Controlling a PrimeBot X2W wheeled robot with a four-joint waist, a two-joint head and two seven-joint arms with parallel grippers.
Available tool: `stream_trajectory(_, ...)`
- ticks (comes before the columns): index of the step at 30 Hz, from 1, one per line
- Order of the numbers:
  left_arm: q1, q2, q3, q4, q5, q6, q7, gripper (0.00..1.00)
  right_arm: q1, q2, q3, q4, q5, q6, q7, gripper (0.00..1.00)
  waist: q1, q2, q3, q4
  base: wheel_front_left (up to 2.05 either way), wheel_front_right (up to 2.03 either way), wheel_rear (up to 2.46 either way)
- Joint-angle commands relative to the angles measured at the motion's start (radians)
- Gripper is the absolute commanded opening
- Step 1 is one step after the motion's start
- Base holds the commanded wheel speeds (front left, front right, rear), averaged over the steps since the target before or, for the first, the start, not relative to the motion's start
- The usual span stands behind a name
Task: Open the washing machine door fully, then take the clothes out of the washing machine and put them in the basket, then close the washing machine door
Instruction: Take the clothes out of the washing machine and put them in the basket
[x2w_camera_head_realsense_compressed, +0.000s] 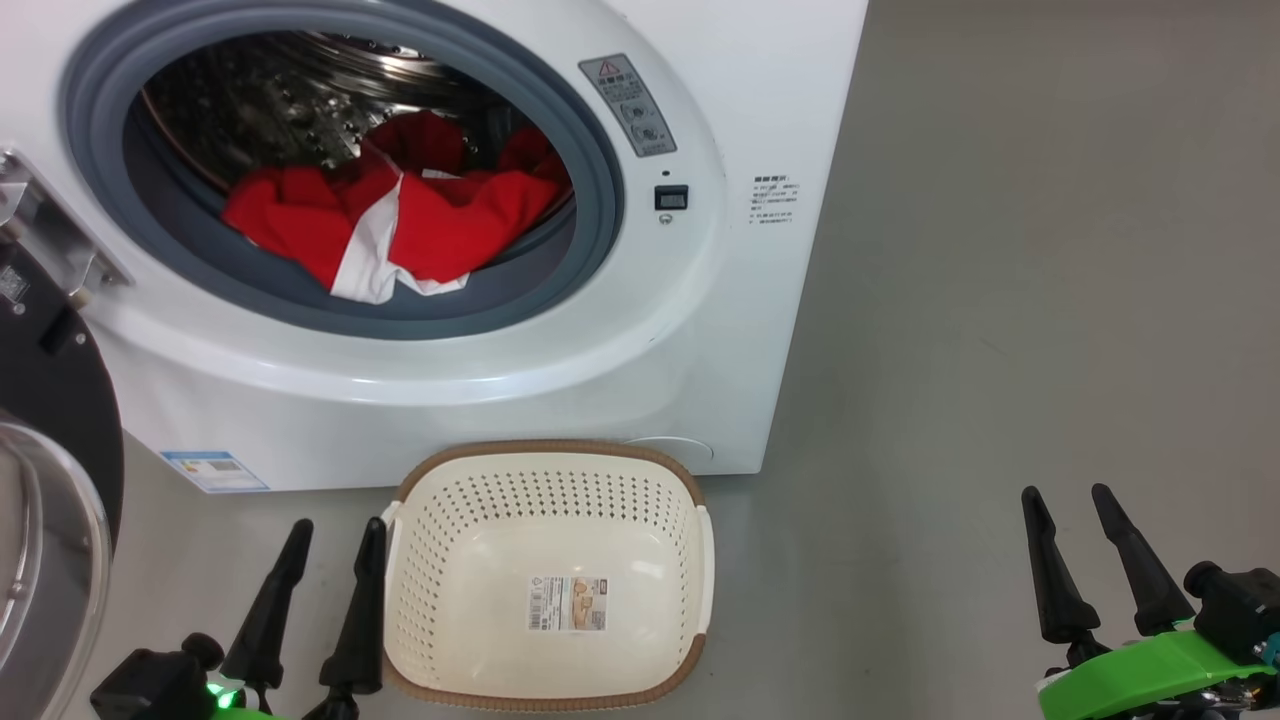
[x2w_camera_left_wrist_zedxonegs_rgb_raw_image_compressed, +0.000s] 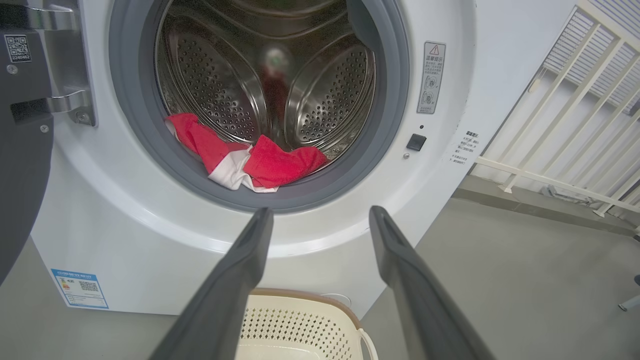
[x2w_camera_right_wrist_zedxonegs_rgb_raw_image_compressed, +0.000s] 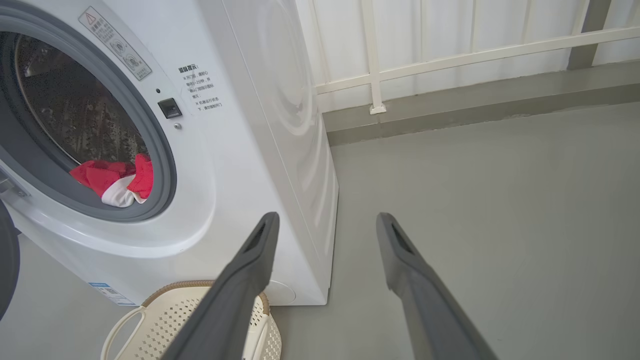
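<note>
Fingers first: the left fingers (x2w_camera_head_realsense_compressed: 360, 600) stand apart, gripping nothing, and the right fingers (x2w_camera_head_realsense_compressed: 1050, 575) are spread just as wide, well off to the other side above grey floor (x2w_camera_head_realsense_compressed: 1000, 300). Just beside the left fingers, on their inner side, the basket (x2w_camera_head_realsense_compressed: 540, 500) sits on the floor, a label sticker (x2w_camera_head_realsense_compressed: 567, 603) on its bottom. Its far rim comes close to the foot of the washing machine (x2w_camera_head_realsense_compressed: 700, 330). Outward of the left fingers hangs the washing machine door (x2w_camera_head_realsense_compressed: 70, 390), swung wide open, carried on a metal hinge (x2w_camera_head_realsense_compressed: 35, 225). Beyond the basket, ahead of the left fingers, rises the machine's white front with a small blue label (x2w_camera_head_realsense_compressed: 213, 470) low down. Higher up, the grey rubber ring (x2w_camera_head_realsense_compressed: 500, 300) frames the open mouth. Its lower lip lies between the fingers and the clothes (x2w_camera_head_realsense_compressed: 450, 220), a red heap with a white panel spilling onto that lip at the bottom of the perforated steel drum (x2w_camera_head_realsense_compressed: 270, 90). A warning sticker (x2w_camera_head_realsense_compressed: 628, 105) and a small black latch socket (x2w_camera_head_realsense_compressed: 671, 197) sit on the front toward the right fingers' side. Farthest off, ahead of the right fingers, a white railing (x2w_camera_right_wrist_zedxonegs_rgb_raw_image_compressed: 369, 50) runs past the machine's flank.
</note>
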Motion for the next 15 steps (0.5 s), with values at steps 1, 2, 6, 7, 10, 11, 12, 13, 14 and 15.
stream_trajectory(1,-0.039,0.009,0.039,-0.022,0.010,-0.005,-0.005,1.00,-0.031,-0.015,0.024,-0.027,-0.006,0.005,-0.006,1.00,0.0000,-0.0001,0.001,0.001,0.42,-0.42,0.00)
stream_trajectory(2,-0.038,0.008,0.039,-0.023,0.011,-0.005,-0.005,1.00,-0.031,-0.015,0.025,-0.028,-0.006,0.005,-0.006,1.00,0.0000,-0.0001,0.003,0.001,0.28,-0.28,0.00)
stream_trajectory(6,-0.036,0.003,0.039,-0.021,0.018,-0.005,-0.005,1.00,-0.033,-0.017,0.027,-0.030,-0.004,0.005,-0.006,1.00,0.0000,-0.0001,0.012,0.002,0.04,-0.04,0.00)
stream_trajectory(7,-0.036,0.003,0.039,-0.019,0.019,-0.005,-0.005,1.00,-0.034,-0.017,0.027,-0.029,-0.004,0.005,-0.006,1.00,0.0000,-0.0001,0.014,0.002,0.00,0.00,0.00)
stream_trajectory(10,-0.039,0.004,0.034,-0.012,0.024,-0.005,-0.005,1.00,-0.037,-0.017,0.028,-0.030,-0.004,0.005,-0.006,1.00,0.0000,-0.0001,0.021,0.001,0.00,0.00,0.00)
stream_trajectory(11,-0.041,0.004,0.031,-0.009,0.025,-0.005,-0.005,1.00,-0.039,-0.017,0.028,-0.030,-0.004,0.005,-0.006,1.00,0.0000,-0.0001,0.023,0.001,0.00,0.00,0.00)
stream_trajectory(12,-0.042,0.007,0.025,-0.004,0.029,-0.005,-0.005,1.00,-0.040,-0.017,0.029,-0.030,-0.004,0.005,-0.006,1.00,0.0000,-0.0001,0.026,0.000,0.00,0.00,0.00)
stream_trajectory(13,-0.045,0.008,0.022,-0.001,0.033,-0.005,-0.005,1.00,-0.042,-0.017,0.029,-0.031,-0.004,0.005,-0.006,1.00,0.0000,-0.0001,0.031,0.000,0.00,0.00,0.00)
stream_trajectory(14,-0.048,0.008,0.021,0.002,0.035,-0.005,-0.005,1.00,-0.044,-0.016,0.030,-0.031,-0.005,0.005,-0.006,1.00,0.0000,-0.0001,0.036,-0.001,0.00,0.00,0.00)
stream_trajectory(15,-0.052,0.009,0.020,0.008,0.037,-0.005,-0.005,1.00,-0.047,-0.016,0.031,-0.031,-0.005,0.005,-0.006,1.00,0.0000,-0.0001,0.041,-0.003,0.00,0.00,0.00)
